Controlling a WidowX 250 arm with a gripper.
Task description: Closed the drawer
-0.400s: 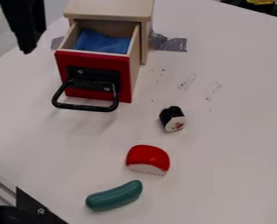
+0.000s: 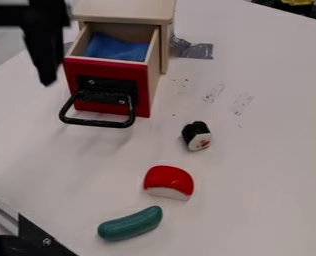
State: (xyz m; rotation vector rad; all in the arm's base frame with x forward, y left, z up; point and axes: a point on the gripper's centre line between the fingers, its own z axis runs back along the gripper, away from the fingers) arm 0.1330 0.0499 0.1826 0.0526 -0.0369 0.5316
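Note:
At the upper left hangs my gripper (image 2: 47, 75), pointing down just left of the drawer's front edge; whether its fingers are apart or together I cannot tell. The drawer (image 2: 142, 90) has a red front and stands pulled out from its light wooden cabinet (image 2: 124, 11). A blue cloth (image 2: 117, 48) lies inside it. On the red front is a black handle (image 2: 97, 122) that juts toward the camera.
In front of the drawer, on the white table (image 2: 254, 165), lie a black-and-white sushi piece (image 2: 197, 136), a red-and-white piece (image 2: 169, 182) and a green cucumber-like toy (image 2: 130, 224). Grey tape (image 2: 193, 49) sits beside the cabinet. A black metal bracket (image 2: 37, 237) is at lower left.
The gripper has moved down and slightly right, closer to the drawer's left front corner. The drawer and the toys have stayed put.

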